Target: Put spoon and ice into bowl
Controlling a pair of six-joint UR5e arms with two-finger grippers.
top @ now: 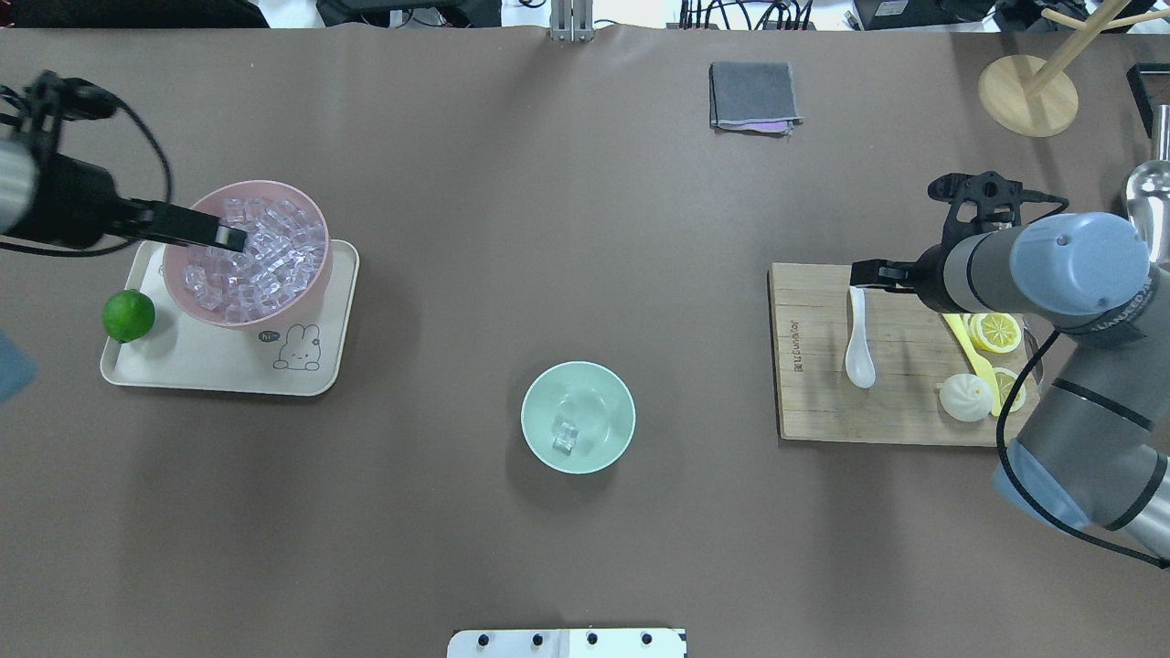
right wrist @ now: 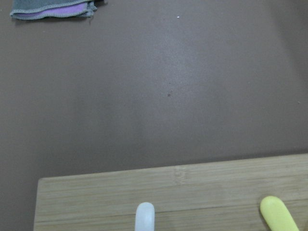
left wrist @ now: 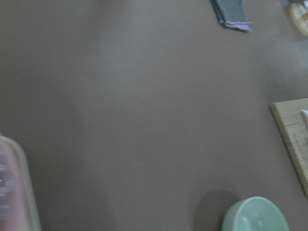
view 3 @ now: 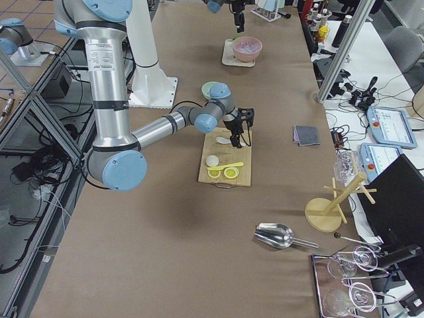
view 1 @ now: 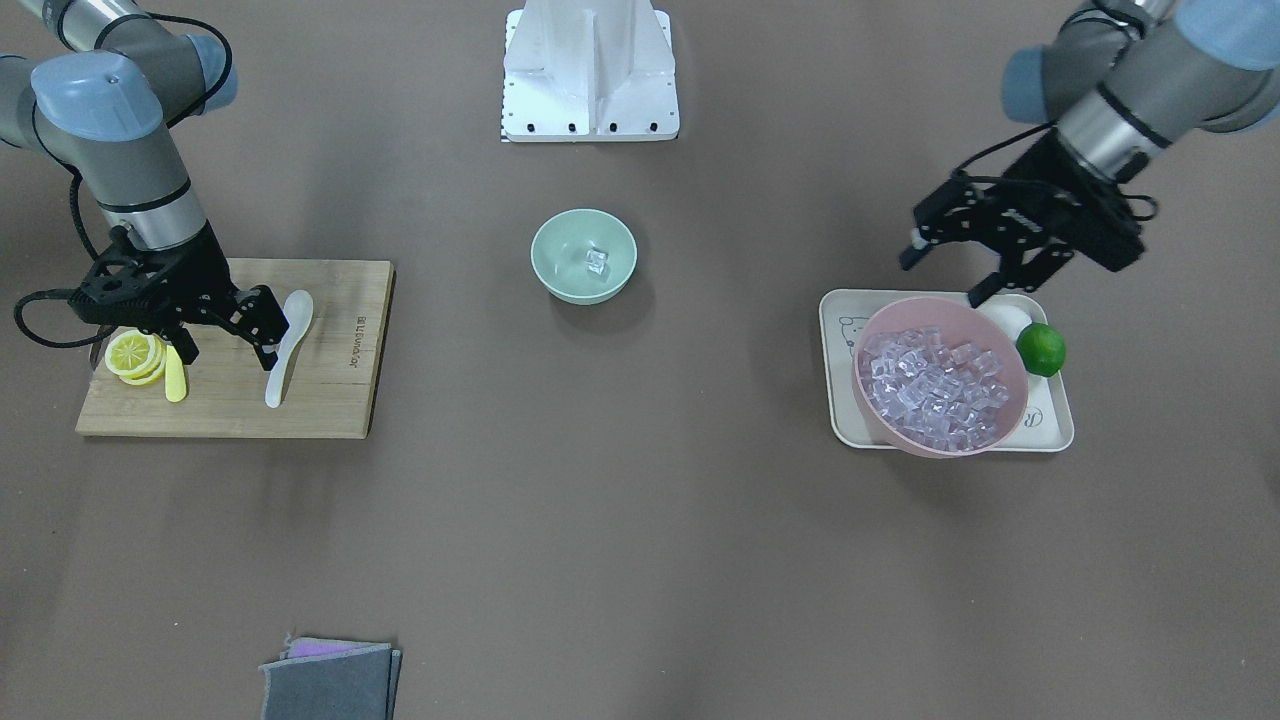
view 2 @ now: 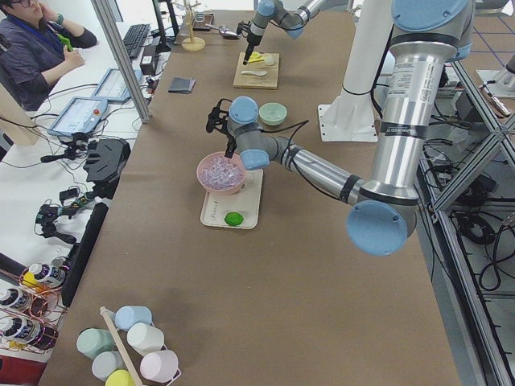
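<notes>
Exterior front-facing: ice (view 1: 597, 262) in bowl (view 1: 556, 272); spoon (view 1: 296, 312) outstanding, on board (view 1: 330, 400). Left end effector (view 1: 942, 280) and right end effector (view 1: 228, 350) wide, empty.

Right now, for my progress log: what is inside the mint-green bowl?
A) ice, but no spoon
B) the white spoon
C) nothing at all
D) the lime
A: the overhead view shows clear ice at the bottom of the bowl, while the spoon lies on the cutting board.
</notes>
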